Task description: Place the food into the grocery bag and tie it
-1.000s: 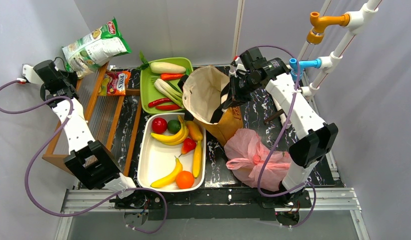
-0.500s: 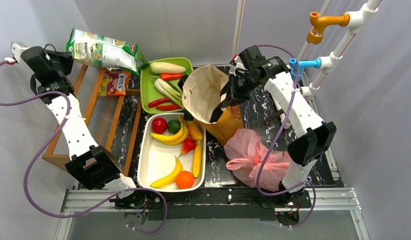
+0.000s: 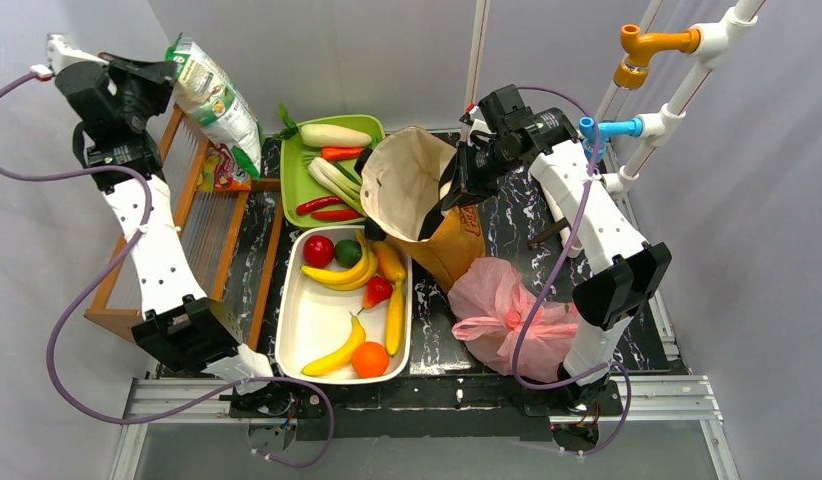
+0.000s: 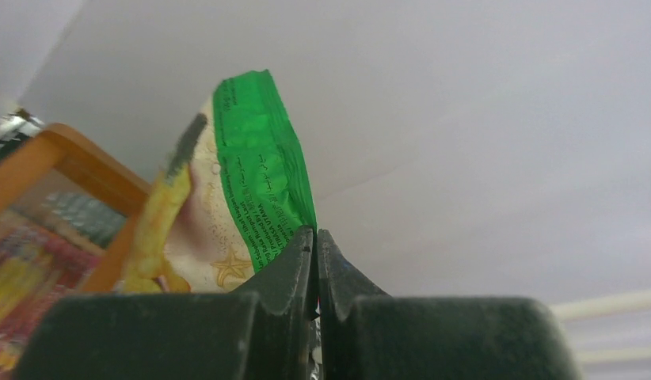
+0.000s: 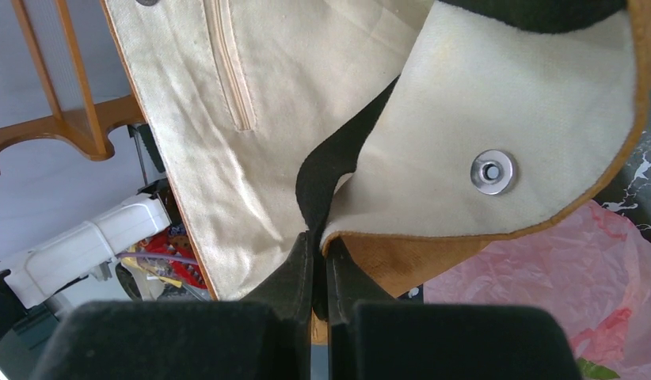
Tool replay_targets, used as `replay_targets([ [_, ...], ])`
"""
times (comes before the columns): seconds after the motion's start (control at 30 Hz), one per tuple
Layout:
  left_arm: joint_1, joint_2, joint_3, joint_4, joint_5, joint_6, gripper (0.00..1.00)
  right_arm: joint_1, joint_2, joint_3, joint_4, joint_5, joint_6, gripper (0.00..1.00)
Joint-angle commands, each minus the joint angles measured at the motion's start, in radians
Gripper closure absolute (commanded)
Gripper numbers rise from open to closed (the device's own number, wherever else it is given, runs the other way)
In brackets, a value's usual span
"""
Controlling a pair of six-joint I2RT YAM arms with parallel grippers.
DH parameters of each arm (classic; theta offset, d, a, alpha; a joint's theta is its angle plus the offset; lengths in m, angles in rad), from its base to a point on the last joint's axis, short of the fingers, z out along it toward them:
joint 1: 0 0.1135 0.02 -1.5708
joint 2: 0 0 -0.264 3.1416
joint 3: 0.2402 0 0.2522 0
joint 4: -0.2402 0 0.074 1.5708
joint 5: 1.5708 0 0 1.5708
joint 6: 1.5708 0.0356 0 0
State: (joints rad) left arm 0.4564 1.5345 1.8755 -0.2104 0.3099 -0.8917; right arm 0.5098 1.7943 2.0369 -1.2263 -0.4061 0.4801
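Observation:
The food, toy bananas (image 3: 339, 272), a red apple (image 3: 318, 250), a green piece (image 3: 347, 252) and an orange (image 3: 369, 359), lies in a white tray (image 3: 305, 320) at centre. The pink grocery bag (image 3: 507, 315) lies crumpled at the front right; it also shows in the right wrist view (image 5: 560, 269). My left gripper (image 3: 167, 72) is shut on the top edge of a green-and-white crisp packet (image 4: 251, 190), held high at the far left. My right gripper (image 5: 320, 237) is shut on the black strap at the rim of the brown bag (image 3: 427, 200).
A green tray (image 3: 297, 185) with a white radish, leeks, carrot and red chillies sits behind the white tray. A wooden rack (image 3: 202, 230) with a red snack packet (image 3: 227, 165) stands at the left. Pipes (image 3: 667, 90) rise at the back right.
My left gripper has risen and swung toward the back with the crisp packet, which now hangs upright. My right gripper keeps its hold on the brown bag and has hardly moved.

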Motion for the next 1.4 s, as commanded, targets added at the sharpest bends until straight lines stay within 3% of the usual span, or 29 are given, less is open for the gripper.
replay_targets([
  [0.0, -0.123, -0.033, 0.073, 0.043, -0.011, 0.015, 1.00, 0.001, 0.015, 0.045, 0.011, -0.034, 0.019, 0.99],
  [0.33, -0.349, -0.042, 0.179, -0.003, -0.038, 0.033, 1.00, -0.001, -0.003, -0.006, 0.046, -0.063, 0.098, 0.99],
  [0.87, -0.699, -0.111, 0.033, 0.086, -0.082, -0.024, 1.00, -0.050, 0.002, -0.008, 0.053, -0.082, 0.170, 0.99],
  [1.17, -0.764, -0.100, 0.130, 0.072, -0.082, -0.046, 1.00, -0.065, -0.039, -0.068, 0.076, -0.085, 0.178, 0.99],
  [1.37, -0.780, -0.114, 0.106, 0.078, -0.062, -0.085, 1.00, -0.076, -0.047, -0.073, 0.075, -0.086, 0.176, 0.99],
])
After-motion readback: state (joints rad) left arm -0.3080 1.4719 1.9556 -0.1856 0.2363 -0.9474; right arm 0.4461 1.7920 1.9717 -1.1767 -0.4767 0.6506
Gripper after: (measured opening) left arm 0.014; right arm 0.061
